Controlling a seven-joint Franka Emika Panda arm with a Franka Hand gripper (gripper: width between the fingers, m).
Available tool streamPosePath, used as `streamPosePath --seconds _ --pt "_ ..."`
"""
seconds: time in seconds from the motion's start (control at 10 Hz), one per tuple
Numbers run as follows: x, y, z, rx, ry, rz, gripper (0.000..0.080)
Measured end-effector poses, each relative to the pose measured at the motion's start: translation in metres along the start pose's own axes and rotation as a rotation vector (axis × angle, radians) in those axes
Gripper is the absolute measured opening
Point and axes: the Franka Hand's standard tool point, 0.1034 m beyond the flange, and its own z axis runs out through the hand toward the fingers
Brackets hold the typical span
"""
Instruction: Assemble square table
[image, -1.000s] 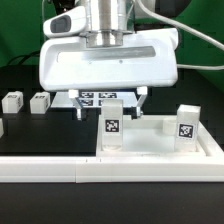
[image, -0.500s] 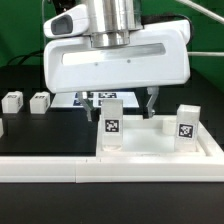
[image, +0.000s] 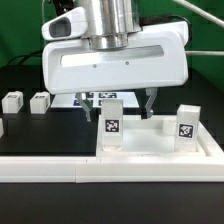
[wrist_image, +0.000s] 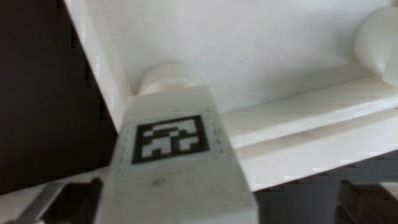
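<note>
The white square tabletop (image: 150, 141) lies flat against the white rail. Two tagged white legs stand upright on it, one near its left corner (image: 112, 126) and one at its right corner (image: 187, 122). My gripper (image: 119, 108) hangs low over the tabletop with its dark fingers (image: 152, 101) spread wide, straddling the left leg. In the wrist view that leg (wrist_image: 173, 150) rises from a round corner socket of the tabletop (wrist_image: 267, 60). It stands between my gripper's (wrist_image: 217, 206) fingers (wrist_image: 61, 205) with a gap on each side. The gripper is open and holds nothing.
Two loose tagged legs (image: 12, 101) (image: 39, 101) lie on the black table at the exterior view's left, a third at the left edge (image: 2, 127). The marker board (image: 100, 98) lies behind the left leg. The long white rail (image: 60, 171) runs along the front.
The gripper has shifted a little toward the exterior view's right and looms slightly larger than one second ago; still over the last half second. Legs and tabletop have not moved.
</note>
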Motion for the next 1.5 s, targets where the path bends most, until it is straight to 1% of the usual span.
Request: streamPosePath --seconds 0.1,0.2,0.3,0.4,0.6,0.9,1.0,1.1,1.2,1.3,1.4,1.5 --pt "-0.011 0.003 0.003 -0.024 -0.091 0.024 0.0649" --pt "-0.011 0.003 0.000 -0.057 -0.120 0.033 0.0649" --pt "-0.017 -0.001 0.000 -0.080 -0.155 0.042 0.0649" --pt "-0.020 -0.002 0.000 -0.080 -0.172 0.047 0.0649" --pt "-0.018 -0.001 0.001 -0.079 -0.160 0.043 0.0649" --pt "-0.010 0.000 0.004 -0.070 -0.091 -0.013 0.0649" --pt "-0.003 0.008 0.003 -0.062 -0.081 -0.066 0.0649" --pt "0.023 0.033 -0.005 -0.061 -0.056 -0.073 0.0649" --pt "0.025 0.035 -0.004 -0.067 -0.045 -0.034 0.0649" --pt "0.022 0.030 -0.002 -0.064 -0.051 -0.052 0.0649" --pt "0.022 0.032 -0.002 -0.065 -0.050 -0.050 0.0649" --pt "0.022 0.032 -0.002 -0.066 -0.050 -0.050 0.0513"
